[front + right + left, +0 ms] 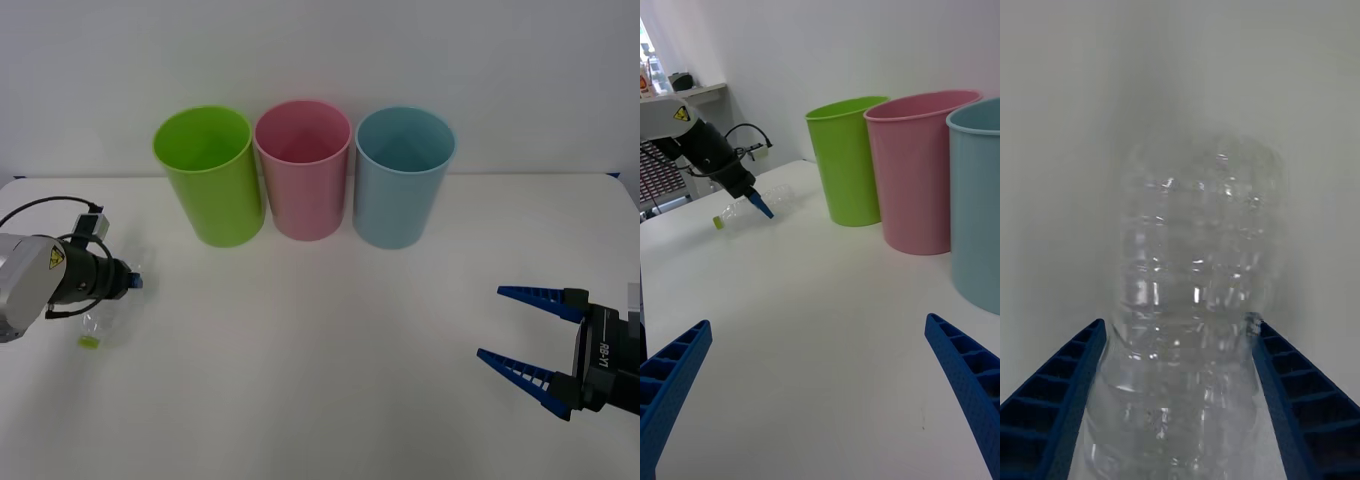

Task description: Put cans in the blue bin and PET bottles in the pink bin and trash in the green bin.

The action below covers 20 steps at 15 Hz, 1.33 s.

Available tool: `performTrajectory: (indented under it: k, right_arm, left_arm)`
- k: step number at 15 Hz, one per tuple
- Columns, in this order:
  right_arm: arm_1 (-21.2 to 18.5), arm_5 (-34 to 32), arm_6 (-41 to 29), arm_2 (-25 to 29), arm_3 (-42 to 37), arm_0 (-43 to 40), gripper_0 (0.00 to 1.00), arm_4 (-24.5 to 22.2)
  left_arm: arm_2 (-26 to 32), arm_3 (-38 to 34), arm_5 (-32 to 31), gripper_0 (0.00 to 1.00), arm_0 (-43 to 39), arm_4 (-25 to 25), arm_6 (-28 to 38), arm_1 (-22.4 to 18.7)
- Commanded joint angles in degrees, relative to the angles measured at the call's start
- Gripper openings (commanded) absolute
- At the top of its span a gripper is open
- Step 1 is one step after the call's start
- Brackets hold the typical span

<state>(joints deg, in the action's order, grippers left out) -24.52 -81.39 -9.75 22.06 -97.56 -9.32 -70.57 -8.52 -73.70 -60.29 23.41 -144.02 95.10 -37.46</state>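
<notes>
The left gripper point(1180, 420), fingers spread, straddles the PET bottle point(760, 203) lying flat, cap toward the robot; the open right gripper point(530, 345) waits far off

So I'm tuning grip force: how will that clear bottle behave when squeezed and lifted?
Likely light: the bottle looks empty. Its thin ribbed wall may dent between the left claw fingers. Lying on its side, it could roll if nudged.
</notes>
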Motion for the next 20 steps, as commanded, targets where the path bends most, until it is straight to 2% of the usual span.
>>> performTrajectory:
  k: [1, 4, 8, 10, 11, 14, 18, 20]
  right_arm:
    - [0.0, 0.0, 0.0, 0.0, 0.0, 0.0, 0.98, 0.0]
    - [0.0, 0.0, 0.0, 0.0, 0.0, 0.0, 0.98, 0.0]
    - [0.0, 0.0, 0.0, 0.0, 0.0, 0.0, 0.98, 0.0]
    - [0.0, 0.0, 0.0, 0.0, 0.0, 0.0, 0.98, 0.0]
    - [0.0, 0.0, 0.0, 0.0, 0.0, 0.0, 0.98, 0.0]
    - [0.0, 0.0, 0.0, 0.0, 0.0, 0.0, 0.98, 0.0]
    - [0.0, 0.0, 0.0, 0.0, 0.0, 0.0, 0.98, 0.0]
    - [0.0, 0.0, 0.0, 0.0, 0.0, 0.0, 0.98, 0.0]
  left_arm:
    - [-3.43, 5.49, 6.41, 0.0, 2.78, -0.21, -1.05, 0.28]
    - [-3.61, 5.58, 7.46, 0.0, 3.04, 0.32, -4.3, 0.11]
    - [-3.61, 5.58, 7.46, 0.0, 2.95, 1.73, -5.27, -0.51]
    - [-3.61, 5.58, 7.46, 0.0, 2.86, 4.36, -6.77, -1.47]
    - [-3.87, 4.97, 7.38, 0.0, 2.86, 6.82, -7.12, -2.44]
    - [-7.04, -1.01, 7.64, 0.0, 1.72, 16.49, -7.82, -8.77]
    - [-7.13, -13.49, 14.14, 0.0, -5.66, 29.41, -11.69, -16.33]
    - [-7.04, -16.83, 17.75, 0.0, -8.12, 36.88, -14.32, -18.09]
